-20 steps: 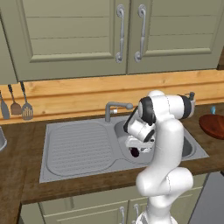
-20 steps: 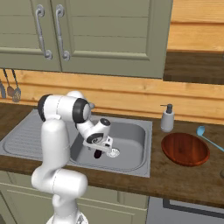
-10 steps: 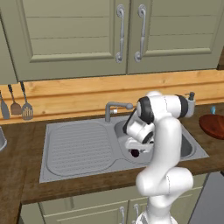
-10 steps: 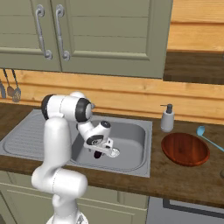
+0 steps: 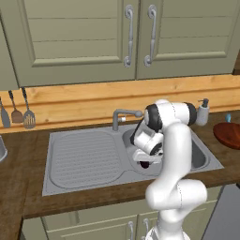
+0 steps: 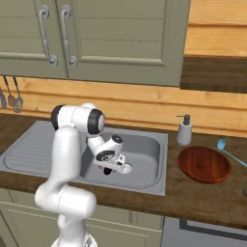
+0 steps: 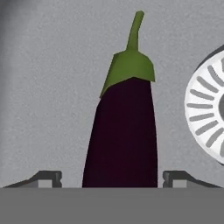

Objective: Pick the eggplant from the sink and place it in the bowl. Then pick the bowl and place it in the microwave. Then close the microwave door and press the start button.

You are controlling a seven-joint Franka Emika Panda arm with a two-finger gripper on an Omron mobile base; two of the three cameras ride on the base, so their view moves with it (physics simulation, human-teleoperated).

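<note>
The dark purple eggplant (image 7: 122,135) with its green stem cap lies on the floor of the sink (image 5: 84,159) basin, beside the round drain (image 7: 205,118). My gripper (image 7: 112,177) is down in the basin, open, with one fingertip (image 7: 46,177) on each side of the eggplant's thick end and a small gap on both sides. From the base, the gripper (image 5: 144,161) (image 6: 110,168) hangs low over the dark eggplant (image 6: 107,171). The reddish-brown bowl (image 6: 204,164) (image 5: 229,136) rests on the counter right of the sink. The microwave is out of view.
A grey faucet (image 5: 124,117) stands behind the basin. A soap dispenser (image 6: 183,130) is at the sink's back right corner, and a blue spoon (image 6: 226,147) lies beyond the bowl. Utensils (image 5: 28,112) hang on the left wall; cabinets are overhead.
The hand has sunk slightly lower into the basin over the eggplant. The eggplant and the bowl have not moved.
</note>
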